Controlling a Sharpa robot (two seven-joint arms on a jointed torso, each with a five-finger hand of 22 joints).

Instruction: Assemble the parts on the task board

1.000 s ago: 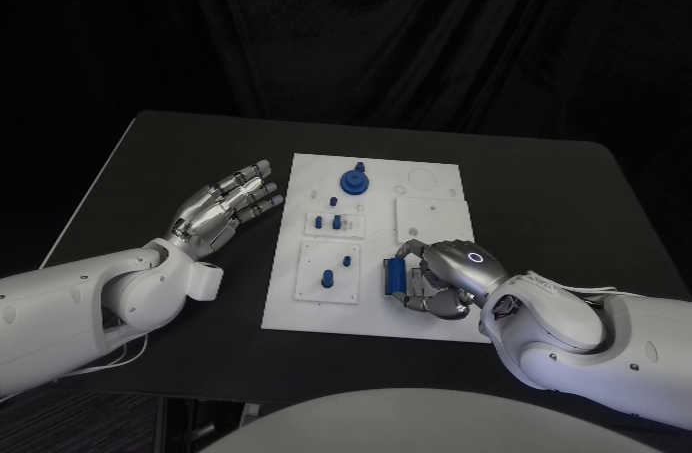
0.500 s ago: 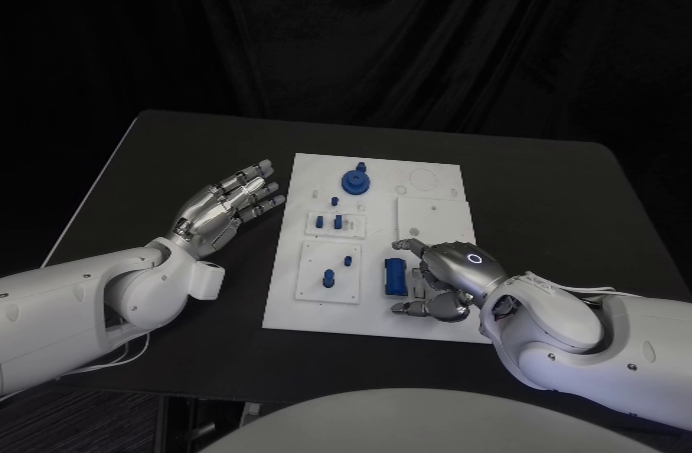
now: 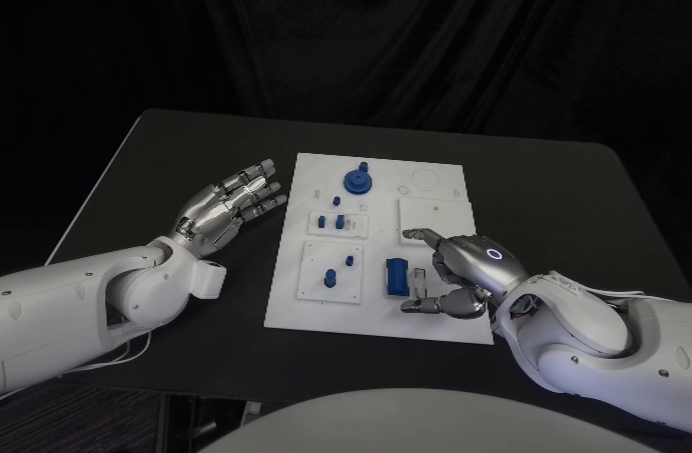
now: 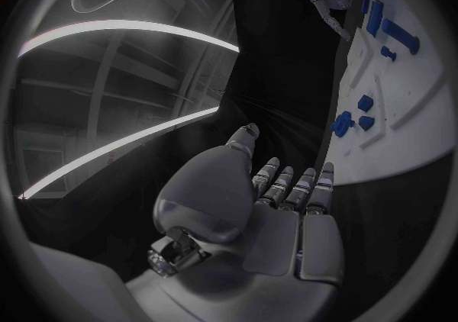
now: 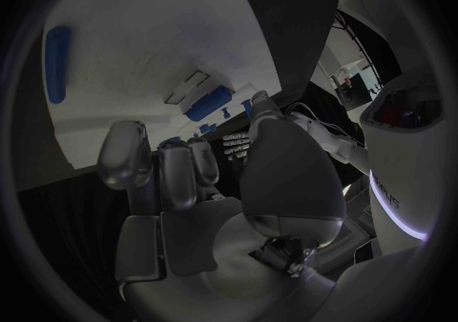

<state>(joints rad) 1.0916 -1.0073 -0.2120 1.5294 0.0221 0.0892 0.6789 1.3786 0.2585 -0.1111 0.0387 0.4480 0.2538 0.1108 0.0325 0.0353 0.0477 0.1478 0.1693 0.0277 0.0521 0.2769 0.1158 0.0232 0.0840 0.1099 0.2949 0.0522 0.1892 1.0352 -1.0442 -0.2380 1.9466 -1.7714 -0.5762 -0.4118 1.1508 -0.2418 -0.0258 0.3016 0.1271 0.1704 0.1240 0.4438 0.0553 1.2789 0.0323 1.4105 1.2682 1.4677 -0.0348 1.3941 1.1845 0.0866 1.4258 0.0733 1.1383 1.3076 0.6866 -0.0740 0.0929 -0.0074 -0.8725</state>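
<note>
The white task board (image 3: 433,188) lies mid-table. A blue cylinder part (image 3: 394,275) lies lengthwise on its near right section, also seen as the blue cylinder (image 5: 56,62) on the board (image 5: 162,24). My right hand (image 3: 456,273) hovers just right of it, fingers apart, holding nothing. Other blue parts stand on the board: a round piece (image 3: 355,181), small pegs (image 3: 335,220) and two pieces (image 3: 335,275). My left hand (image 3: 228,205) stays flat and open off the board's left edge, touching nothing; the left wrist view shows the board (image 4: 401,131) beside it.
Black table (image 3: 159,163) surrounds the board, with bare room on the left, right and far side. An unoccupied square plate (image 3: 433,216) and a round outline (image 3: 427,181) lie on the board's right half.
My right hand has let go of the blue cylinder and drawn back to the right. The cylinder now lies alone on the board. The left hand has not moved.
</note>
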